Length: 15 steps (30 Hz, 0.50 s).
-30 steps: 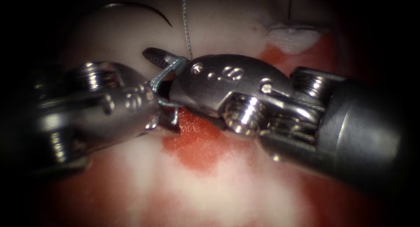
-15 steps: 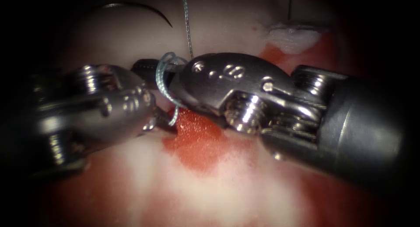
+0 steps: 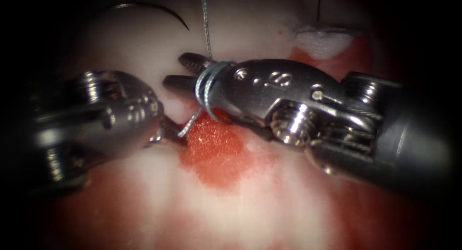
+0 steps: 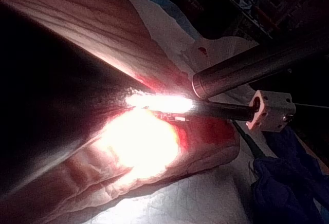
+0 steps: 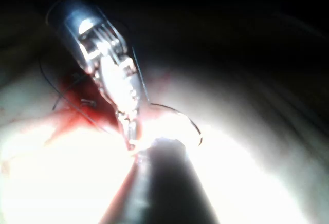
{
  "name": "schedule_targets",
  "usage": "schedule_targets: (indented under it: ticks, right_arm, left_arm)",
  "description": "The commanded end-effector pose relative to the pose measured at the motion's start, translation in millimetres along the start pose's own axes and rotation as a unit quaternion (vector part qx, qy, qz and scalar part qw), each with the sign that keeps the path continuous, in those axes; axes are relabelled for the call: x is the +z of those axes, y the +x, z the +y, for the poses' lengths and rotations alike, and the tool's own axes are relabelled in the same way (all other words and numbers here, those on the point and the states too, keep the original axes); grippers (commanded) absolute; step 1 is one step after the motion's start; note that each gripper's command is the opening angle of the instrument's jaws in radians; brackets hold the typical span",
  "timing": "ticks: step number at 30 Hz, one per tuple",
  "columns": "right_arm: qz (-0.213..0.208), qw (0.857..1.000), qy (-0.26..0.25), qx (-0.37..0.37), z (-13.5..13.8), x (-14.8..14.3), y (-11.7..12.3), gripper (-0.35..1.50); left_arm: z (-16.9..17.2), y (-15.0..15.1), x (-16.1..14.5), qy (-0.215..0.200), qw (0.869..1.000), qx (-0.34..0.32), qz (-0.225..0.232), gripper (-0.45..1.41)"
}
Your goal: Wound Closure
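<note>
The right tool (image 3: 185,72) has its fingers apart with two turns of thread (image 3: 206,86) round them, and the left tool (image 3: 171,133) is clamped on the thread beside the red fluid (image 3: 214,153); the turns sit at the base of the open fingers, well back from the tips. The needle (image 3: 154,9) lies free on the tissue (image 3: 144,47) at upper left, held by neither tool, its curve running left to right with the point aimed down and right

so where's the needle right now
In the endoscope view the needle lies free on the tissue at upper left, above the left claw, held by neither tool.
</note>
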Motion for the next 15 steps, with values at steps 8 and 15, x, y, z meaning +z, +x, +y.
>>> schedule_targets:
  ticks: [8, 15]
  right_arm:
    - [0.001, 1.0, -0.024, 0.017, 0.2, 0.1, 1.2, 0.44]
    - [-0.001, 1.0, -0.024, 0.014, 0.1, 0.0, 0.7, 0.41]
  left_arm:
    - [1.4, 0.3, -0.8, -0.019, 1.0, 0.008, 0.023, -0.45]
    - [2.0, 1.4, -1.4, -0.029, 0.999, 0.012, 0.042, -0.45]
